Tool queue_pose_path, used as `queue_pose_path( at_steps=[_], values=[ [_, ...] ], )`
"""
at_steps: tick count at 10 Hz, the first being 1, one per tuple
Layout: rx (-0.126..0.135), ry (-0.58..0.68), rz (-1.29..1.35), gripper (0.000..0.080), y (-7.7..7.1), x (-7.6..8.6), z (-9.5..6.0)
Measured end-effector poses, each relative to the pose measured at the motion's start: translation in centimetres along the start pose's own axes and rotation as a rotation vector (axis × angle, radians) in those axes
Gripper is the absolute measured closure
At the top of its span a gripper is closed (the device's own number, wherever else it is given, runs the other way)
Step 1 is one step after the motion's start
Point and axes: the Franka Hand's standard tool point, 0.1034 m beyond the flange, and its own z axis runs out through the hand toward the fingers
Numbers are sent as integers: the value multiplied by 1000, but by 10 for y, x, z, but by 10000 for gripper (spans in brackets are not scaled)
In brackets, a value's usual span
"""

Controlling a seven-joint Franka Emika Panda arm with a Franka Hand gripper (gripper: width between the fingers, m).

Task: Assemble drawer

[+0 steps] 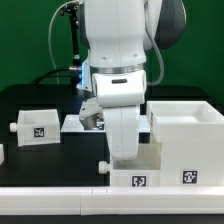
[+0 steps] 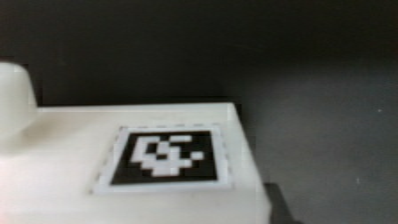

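The arm is standing over the middle of the black table (image 1: pixel 45 165), and its gripper (image 1: pixel 124 150) is hanging straight down over the near tray (image 1: pixel 145 170), the small white one by the front edge. Seen from the exterior camera, the white hand is covering its own fingers, so I cannot tell whether the jaws are apart or together, or whether they are touching the plastic. The near tray is sitting directly below the hand, with its knob (image 1: pixel 104 166) sticking out toward the exterior view's left and a square tag (image 1: pixel 140 181) facing forward. It is lying partly inside the large casing (image 1: pixel 190 145), which is filling the exterior view's right with its open top upward (one more tag (image 1: pixel 188 177) is showing on its front wall).

The wrist camera is looking at close range at a flat white face of the near tray (image 2: pixel 71 125) carrying a black-and-white tag (image 2: pixel 173 155), with a rounded white knob (image 2: pixel 11 95) at the frame's edge. That picture is blurred and is not settling the matter of the jaws either.

The far tray (image 1: pixel 38 127) is resting well apart toward the exterior view's left, its own knob (image 1: pixel 8 127) pointing the same way. The marker board (image 1: pixel 75 122) is lying flat behind the arm.
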Motion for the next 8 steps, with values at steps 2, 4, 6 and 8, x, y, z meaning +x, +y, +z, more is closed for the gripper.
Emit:
queue_pose_path(
  at_steps=[2, 4, 6, 8],
  values=[
    [0, 0, 2, 761, 0, -1, 0],
    [0, 0, 2, 761, 0, -1, 0],
    [2, 1, -34, 761, 2, 1, 0],
    [1, 2, -61, 761, 2, 2, 0]
  ],
)
